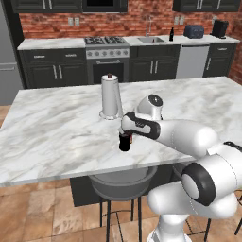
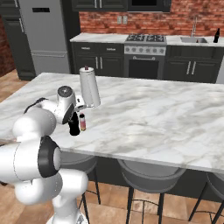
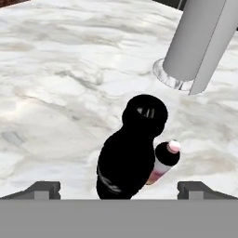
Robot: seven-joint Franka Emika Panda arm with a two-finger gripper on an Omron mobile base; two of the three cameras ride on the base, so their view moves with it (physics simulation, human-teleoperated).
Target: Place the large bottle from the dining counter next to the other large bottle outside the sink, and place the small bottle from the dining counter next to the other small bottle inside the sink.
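Left base view: the white arm reaches from the lower right over the marble counter (image 1: 56, 127), its gripper (image 1: 125, 137) poised above the big bottle (image 1: 124, 142), a dark one standing upright near the counter's front edge. A grey paper-towel holder (image 1: 110, 97) stands just behind it. Across the kitchen, the sink (image 1: 150, 39) sits in the back worktop with another dark bottle (image 1: 171, 34) upright on the worktop just right of it, outside the basin. A stove (image 1: 107, 41) is left of the sink and a toaster (image 1: 194, 31) further right. A grey stool (image 1: 123, 184) shows under the counter's front edge.

Right base view: the arm rises from the lower left. The big bottle (image 2: 74, 124) stands on the counter (image 2: 153, 118) with the small bottle (image 2: 82, 122), pale with a reddish band, upright just beside it on its right. The towel holder (image 2: 89, 87) is close behind both. The far bottle (image 2: 216, 36) stands right of the sink (image 2: 194, 40).

Hand view: the camera looks down on the big bottle (image 3: 130, 153), centred between the 2 fingers (image 3: 44, 189), which stand wide apart at either side and grip nothing. The small bottle (image 3: 165, 160) rests against or just beside the big one's right flank; contact cannot be told. The towel holder's base (image 3: 179, 76) lies beyond.
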